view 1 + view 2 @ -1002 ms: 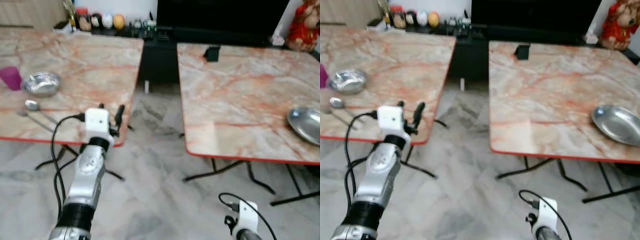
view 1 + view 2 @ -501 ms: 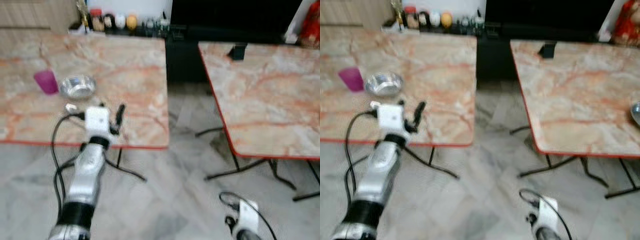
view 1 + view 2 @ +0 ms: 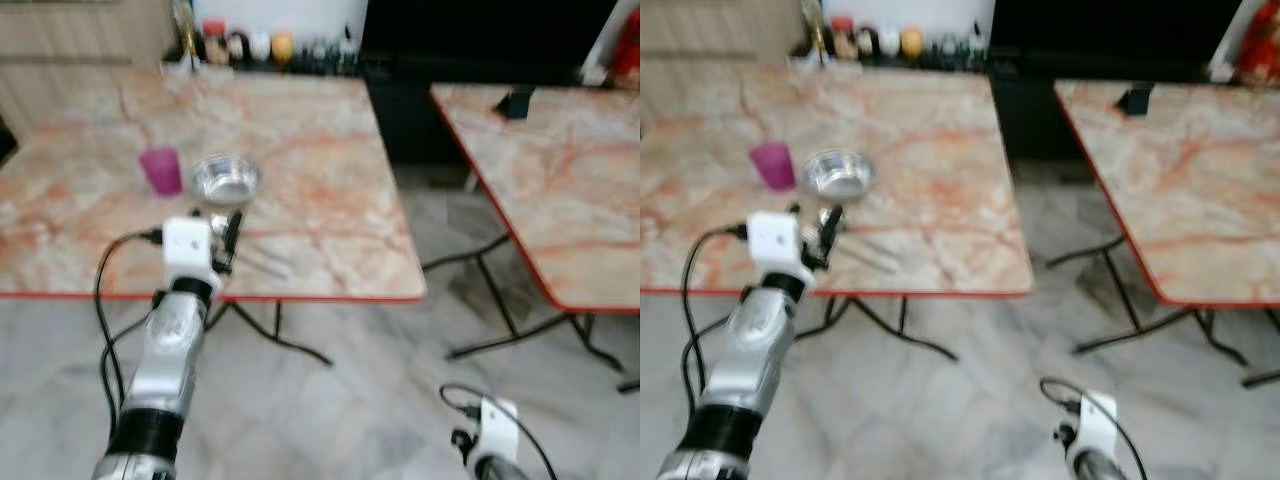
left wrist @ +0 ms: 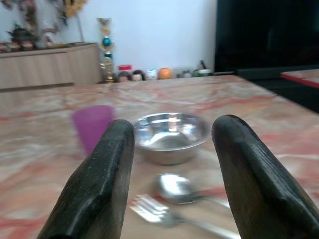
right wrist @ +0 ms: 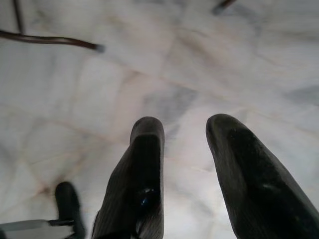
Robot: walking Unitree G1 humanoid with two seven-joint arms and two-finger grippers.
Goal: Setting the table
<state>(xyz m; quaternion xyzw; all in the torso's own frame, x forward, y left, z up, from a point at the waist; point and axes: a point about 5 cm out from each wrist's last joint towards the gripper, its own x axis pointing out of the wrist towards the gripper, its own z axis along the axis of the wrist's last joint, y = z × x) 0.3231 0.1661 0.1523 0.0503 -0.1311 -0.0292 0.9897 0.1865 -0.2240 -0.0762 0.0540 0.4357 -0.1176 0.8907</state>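
A purple cup (image 3: pixel 160 170) and a steel bowl (image 3: pixel 226 180) stand side by side on the left marble table (image 3: pixel 330 200). A spoon (image 4: pixel 177 186) and a fork (image 4: pixel 159 211) lie on the tabletop just in front of the bowl. My left gripper (image 3: pixel 215 222) is raised at the table's front edge, open, pointing at the bowl with the cutlery just below its fingers (image 4: pixel 99 189). My right gripper (image 5: pixel 184 123) hangs low over the floor, open and empty.
A second marble table (image 3: pixel 560 150) stands to the right with a small black object (image 3: pixel 515 100) on it. A gap of marble floor (image 3: pixel 440 220) lies between the tables, with folding legs (image 3: pixel 500 320) underneath. Bottles and ornaments (image 3: pixel 260 45) line the black cabinet behind.
The camera has swung to the left: the left table with cup and bowl now sits in front of me, and the right table's steel plate has left the picture.
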